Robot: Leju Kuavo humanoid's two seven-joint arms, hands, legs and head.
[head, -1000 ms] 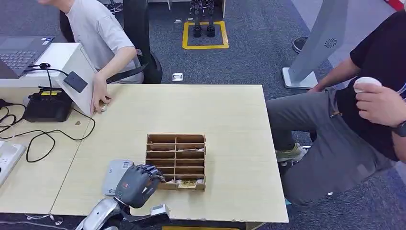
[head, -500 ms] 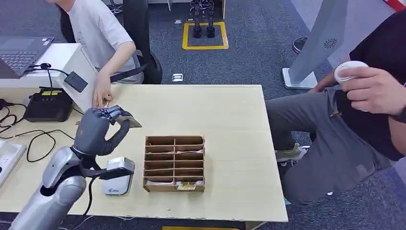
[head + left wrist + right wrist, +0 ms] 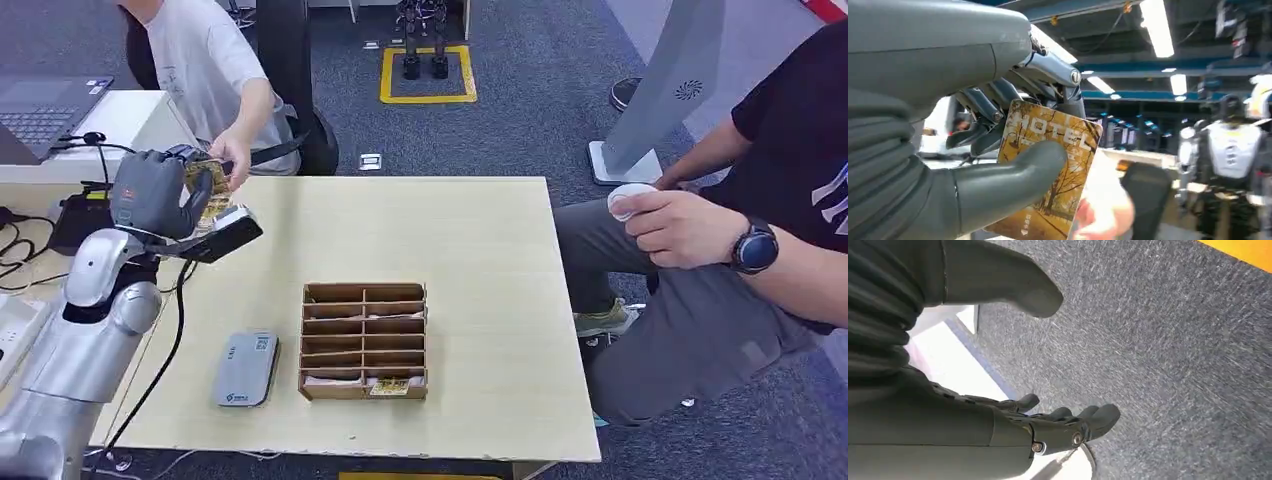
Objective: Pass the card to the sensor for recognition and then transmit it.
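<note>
Head view: over the pale wooden bench (image 3: 400,230), my left hand (image 3: 150,190) is pinching the autumn-printed hotel card (image 3: 1048,170), offering it to a person's hand (image 3: 232,155). I judge handover underway; next, loosening my pinch. My right hand (image 3: 1048,425) is hanging spread.

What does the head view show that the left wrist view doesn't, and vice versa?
Head view alone: the light wooden table, the brown slotted wooden card organiser, the flat grey card sensor, and a seated person in a black shirt at the far right. Left wrist view alone: the printed face of the golden autumn-tree card, lettered HOTEL, with the thick grey thumb pressed across it. Both: the left robot hand holding that card, and a person's hand at the card.
</note>
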